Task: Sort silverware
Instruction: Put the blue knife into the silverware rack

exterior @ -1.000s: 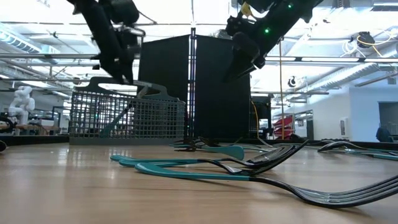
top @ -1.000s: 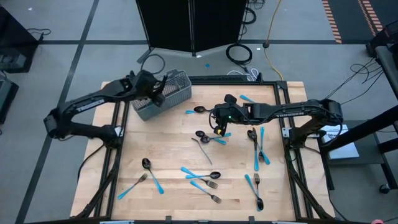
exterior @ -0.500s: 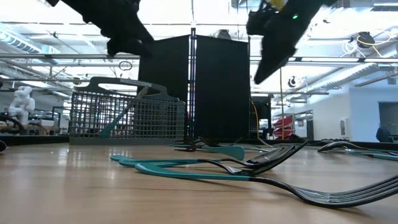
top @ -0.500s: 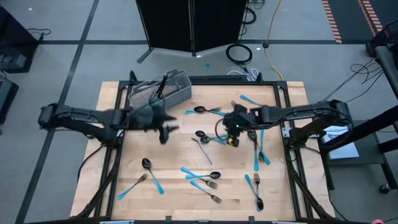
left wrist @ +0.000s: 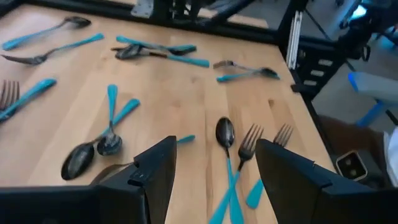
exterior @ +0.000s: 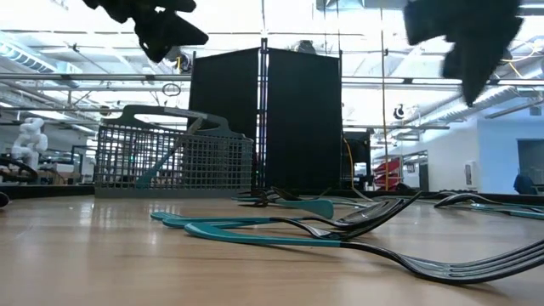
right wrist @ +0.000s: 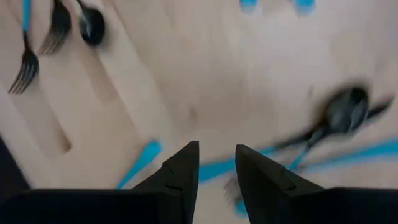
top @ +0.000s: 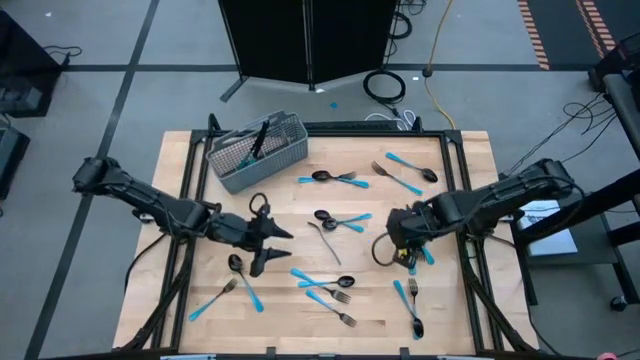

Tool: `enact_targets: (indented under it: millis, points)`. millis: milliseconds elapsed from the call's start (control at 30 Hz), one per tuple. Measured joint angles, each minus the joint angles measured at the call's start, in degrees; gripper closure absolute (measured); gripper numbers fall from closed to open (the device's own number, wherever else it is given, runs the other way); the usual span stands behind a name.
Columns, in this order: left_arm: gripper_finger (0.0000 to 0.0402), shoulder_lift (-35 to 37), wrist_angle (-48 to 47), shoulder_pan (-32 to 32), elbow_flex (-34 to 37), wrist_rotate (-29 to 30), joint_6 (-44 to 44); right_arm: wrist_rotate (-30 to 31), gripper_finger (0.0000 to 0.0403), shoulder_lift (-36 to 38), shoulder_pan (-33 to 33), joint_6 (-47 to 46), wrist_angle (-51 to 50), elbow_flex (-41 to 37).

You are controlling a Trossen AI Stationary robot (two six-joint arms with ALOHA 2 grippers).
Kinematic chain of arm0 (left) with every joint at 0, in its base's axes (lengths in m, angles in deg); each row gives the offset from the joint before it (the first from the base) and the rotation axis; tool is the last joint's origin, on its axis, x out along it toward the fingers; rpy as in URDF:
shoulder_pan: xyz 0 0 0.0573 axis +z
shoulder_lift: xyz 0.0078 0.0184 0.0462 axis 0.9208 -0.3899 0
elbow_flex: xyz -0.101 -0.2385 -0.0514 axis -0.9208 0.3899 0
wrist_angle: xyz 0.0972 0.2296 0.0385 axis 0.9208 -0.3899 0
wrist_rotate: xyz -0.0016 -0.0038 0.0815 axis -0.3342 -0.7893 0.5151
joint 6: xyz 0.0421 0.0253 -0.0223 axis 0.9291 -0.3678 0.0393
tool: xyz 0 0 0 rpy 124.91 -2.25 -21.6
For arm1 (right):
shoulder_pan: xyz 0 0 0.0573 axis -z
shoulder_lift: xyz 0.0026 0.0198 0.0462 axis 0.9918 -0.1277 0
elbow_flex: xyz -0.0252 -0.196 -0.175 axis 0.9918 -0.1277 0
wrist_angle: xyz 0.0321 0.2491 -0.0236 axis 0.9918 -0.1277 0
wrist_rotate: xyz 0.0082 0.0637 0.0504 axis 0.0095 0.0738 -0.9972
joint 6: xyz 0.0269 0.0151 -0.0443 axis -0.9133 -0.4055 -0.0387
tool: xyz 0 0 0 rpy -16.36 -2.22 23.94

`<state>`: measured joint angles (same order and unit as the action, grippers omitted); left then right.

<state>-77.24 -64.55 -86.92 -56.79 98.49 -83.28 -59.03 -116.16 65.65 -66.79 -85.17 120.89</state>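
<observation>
Cutlery drop done: my left claw has swung away from the basket, fingers apart and empty, now over bare table well clear of it. My right claw pulled back, fingers slightly apart, holding nothing. Most silverware lies scattered ahead; sorting barely begun.

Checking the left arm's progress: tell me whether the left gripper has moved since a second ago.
Yes. In the high view the left gripper has left the wire basket at the table's far edge and now sits nearer mid-table, open.
</observation>
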Motion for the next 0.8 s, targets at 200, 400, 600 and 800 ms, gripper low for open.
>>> enact_targets:
  millis: [200,400,600,800]
  points:
    - [0.0184,-2.9,1.58,-0.38,-0.01,0.67,-0.19,-5.9,0.0303,0.0,-4.75,-10.04,-0.93,0.0]
    - [0.0184,-4.33,2.33,-0.36,-0.01,1.05,-0.22,-5.72,0.0303,-0.02,-6.9,-12.42,-0.92,0.0]
    - [0.0185,-4.48,2.68,-0.36,-0.01,1.05,-0.33,-3.77,0.0303,-0.02,-7.13,-8.83,-0.72,0.0]
    - [0.0185,-4.48,3.01,-0.4,-0.02,1.09,-0.33,2.06,0.0303,-0.04,-6.87,-14.87,-1.03,-1.88]
